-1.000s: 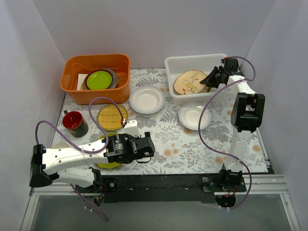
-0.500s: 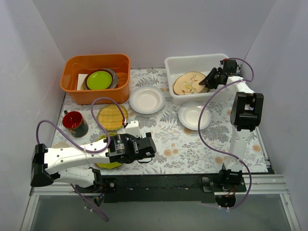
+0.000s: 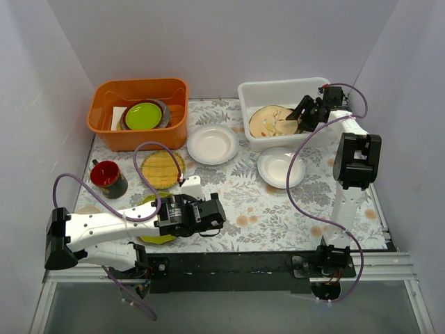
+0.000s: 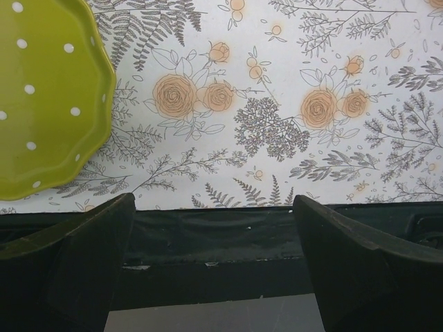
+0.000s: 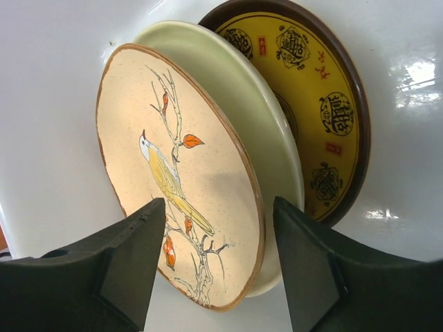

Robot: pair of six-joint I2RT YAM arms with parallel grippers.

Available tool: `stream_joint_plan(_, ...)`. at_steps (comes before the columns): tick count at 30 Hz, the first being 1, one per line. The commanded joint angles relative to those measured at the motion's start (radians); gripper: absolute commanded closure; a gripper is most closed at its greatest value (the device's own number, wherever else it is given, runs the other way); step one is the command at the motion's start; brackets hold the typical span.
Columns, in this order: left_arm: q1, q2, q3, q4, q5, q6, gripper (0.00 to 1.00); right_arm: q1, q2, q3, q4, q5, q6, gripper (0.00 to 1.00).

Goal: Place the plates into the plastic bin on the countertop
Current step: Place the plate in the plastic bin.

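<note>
Releasing step, by my judgement: right gripper (image 5: pixel 218 214) sits in the plastic bin (image 3: pixel 278 87), jaws spread, flanking the cream bird plate (image 5: pixel 173 173), which leans on the pale green plate (image 5: pixel 277 145) and mustard plate (image 5: pixel 325 117).

Next: lift clear, then fetch the white plate (image 3: pixel 280 169) on the countertop (image 3: pixel 243 202) just outside the bin.

Left gripper (image 4: pixel 214 207) is spread wide and empty near the dotted lime plate (image 4: pixel 41 104). Red mug (image 3: pixel 106 174) stands well aside, not in the way.

Light is bright, even and soft, falling from above; the bin (image 3: pixel 278 90) casts only a faint shadow on the countertop (image 3: pixel 243 188) in front of it. In the right wrist view white glare spots sit on the bin's wall right of the plates (image 5: pixel 173 138), all sharp. The left wrist view shows crisp print, its fingers (image 4: pixel 69 270) dark and slightly soft
</note>
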Motion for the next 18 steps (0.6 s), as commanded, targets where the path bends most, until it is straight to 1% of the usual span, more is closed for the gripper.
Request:
stream_joint_plan(1,-0.004,0.028,0.017,-0.038,-0.008,-0.104,0.02,-0.011,-0.043,0.007,-0.028,0.038,-0.053,0.28)
stream_joint_plan(10,-0.005,0.072,0.056,-0.073,0.001,-0.107,0.02,-0.025,-0.146,-0.030,-0.013,0.087,-0.044,0.23)
stream_joint_plan(18,-0.019,0.134,0.083,-0.156,0.001,-0.153,0.02,-0.025,-0.272,-0.034,-0.029,0.153,-0.073,0.18)
